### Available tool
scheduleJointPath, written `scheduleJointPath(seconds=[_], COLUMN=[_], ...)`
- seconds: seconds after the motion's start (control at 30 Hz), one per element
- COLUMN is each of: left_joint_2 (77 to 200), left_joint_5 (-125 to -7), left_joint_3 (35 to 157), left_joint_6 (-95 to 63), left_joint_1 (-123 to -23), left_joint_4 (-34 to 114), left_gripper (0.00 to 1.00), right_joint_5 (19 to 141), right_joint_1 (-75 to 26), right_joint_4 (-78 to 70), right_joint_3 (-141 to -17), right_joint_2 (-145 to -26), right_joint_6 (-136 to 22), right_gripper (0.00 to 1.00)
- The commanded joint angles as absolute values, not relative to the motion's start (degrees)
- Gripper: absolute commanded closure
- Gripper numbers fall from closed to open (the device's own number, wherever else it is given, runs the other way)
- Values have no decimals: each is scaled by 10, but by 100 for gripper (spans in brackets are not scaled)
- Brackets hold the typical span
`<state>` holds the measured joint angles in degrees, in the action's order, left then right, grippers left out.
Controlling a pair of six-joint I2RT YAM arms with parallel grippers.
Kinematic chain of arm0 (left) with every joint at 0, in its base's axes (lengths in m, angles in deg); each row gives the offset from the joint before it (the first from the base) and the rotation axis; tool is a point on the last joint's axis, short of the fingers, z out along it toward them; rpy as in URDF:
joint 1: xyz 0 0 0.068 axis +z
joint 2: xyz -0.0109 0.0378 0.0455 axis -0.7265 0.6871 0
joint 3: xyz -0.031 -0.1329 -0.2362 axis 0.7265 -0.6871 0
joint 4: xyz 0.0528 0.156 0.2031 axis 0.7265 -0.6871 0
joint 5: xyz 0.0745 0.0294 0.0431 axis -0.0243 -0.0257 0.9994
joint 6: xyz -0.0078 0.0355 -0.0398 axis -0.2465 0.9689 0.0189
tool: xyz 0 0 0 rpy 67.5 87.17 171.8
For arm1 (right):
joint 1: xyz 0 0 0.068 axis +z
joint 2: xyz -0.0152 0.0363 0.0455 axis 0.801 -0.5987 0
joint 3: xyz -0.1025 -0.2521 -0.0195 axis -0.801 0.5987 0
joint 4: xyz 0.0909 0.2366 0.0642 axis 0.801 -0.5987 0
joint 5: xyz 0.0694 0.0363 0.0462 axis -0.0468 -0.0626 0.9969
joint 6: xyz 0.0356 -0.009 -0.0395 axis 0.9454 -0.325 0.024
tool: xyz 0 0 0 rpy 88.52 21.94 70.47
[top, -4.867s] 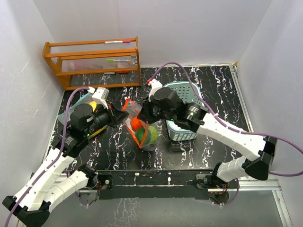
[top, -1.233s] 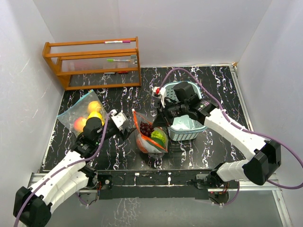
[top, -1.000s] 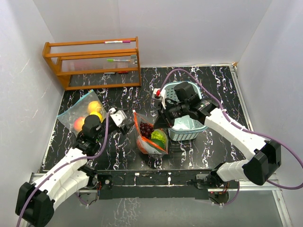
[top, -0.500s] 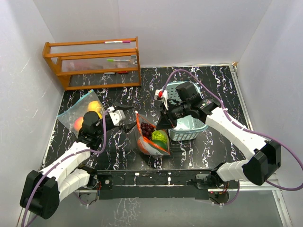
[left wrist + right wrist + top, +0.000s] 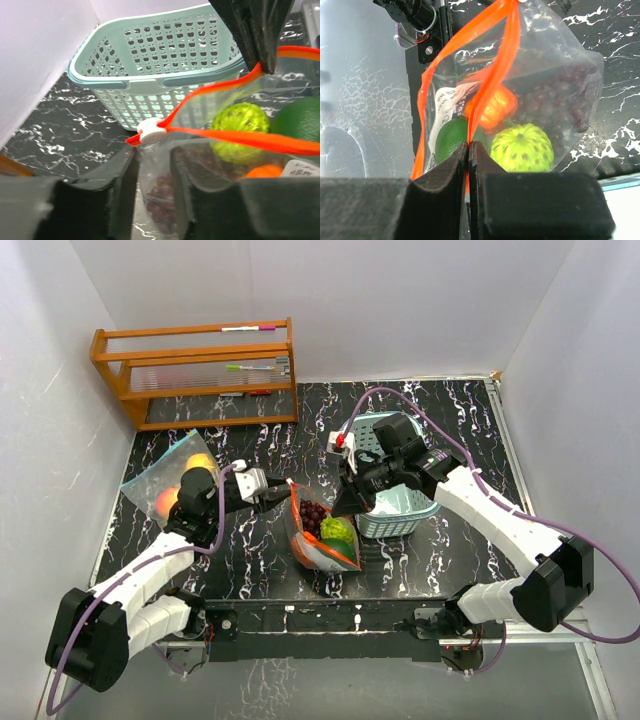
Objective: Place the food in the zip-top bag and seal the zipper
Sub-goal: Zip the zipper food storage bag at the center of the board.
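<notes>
Sealing stage: grapes (image 5: 560, 100), bumpy green fruit (image 5: 521, 147) in zip-top bag (image 5: 447, 70). R gripper (image 5: 468, 145) clamps orange zipper (image 5: 507, 45) partway along; L gripper (image 5: 152, 155) straddles bag corner under white slider (image 5: 151, 132), jaws narrow, not pinching. Next I'd nip slider, drag twd R.

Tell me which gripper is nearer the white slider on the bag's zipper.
Left gripper: its jaws straddle the bag just under the slider; the right gripper pinches the orange zipper strip partway along.

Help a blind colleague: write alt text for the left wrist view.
A clear plastic zip-top bag of toy fruit, orange zipper open: left fingers straddle its corner under the white slider, right fingers pinch the rim partway along. A pale teal slotted basket stands behind.
</notes>
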<state>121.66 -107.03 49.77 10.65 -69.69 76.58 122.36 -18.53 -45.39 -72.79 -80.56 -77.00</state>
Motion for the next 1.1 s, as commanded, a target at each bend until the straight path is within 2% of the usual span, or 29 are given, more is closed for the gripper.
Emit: scheduleJointPath(seconds=[0.0,0.1,0.27,0.4,0.43,0.47,0.57,0.63,0.7,0.87,1.07], left_joint_2=[1225,1227,1224,1179,1162,1138,1094,1075,1063,1048,1036], left_joint_5=[-1096,-1083,-1080,-975,-957,-941,-917,-918,-920,-928,-922], left_joint_3=[542,561,619,607,600,594,584,580,578,583,573], left_joint_6=[106,94,112,52,46,38,36,41,41,40,43], left_joint_1=[-701,-702,-702,-702,-702,-702,-703,-705,-707,-712,-716], left_joint_4=[751,721,569,534,523,511,463,437,425,411,399], left_gripper=[84,100,100,100,100,100,100,100,100,100,100], right_joint_5=[1239,1228,1191,1121,1100,1080,1056,1065,1085,1136,1170], right_joint_1=[-189,-190,-196,-204,-206,-209,-213,-213,-213,-213,-165], right_joint_4=[-439,-437,-436,-431,-428,-424,-407,-384,-362,-332,-351], right_joint_3=[-744,-746,-758,-765,-767,-769,-778,-782,-789,-852,-940], right_joint_2=[-804,-806,-811,-804,-800,-797,-779,-762,-748,-766,-844], right_joint_6=[-778,-773,-754,-726,-719,-712,-704,-704,-707,-706,-738], right_gripper=[92,92,92,89,80,66,41,30,24,23,35])
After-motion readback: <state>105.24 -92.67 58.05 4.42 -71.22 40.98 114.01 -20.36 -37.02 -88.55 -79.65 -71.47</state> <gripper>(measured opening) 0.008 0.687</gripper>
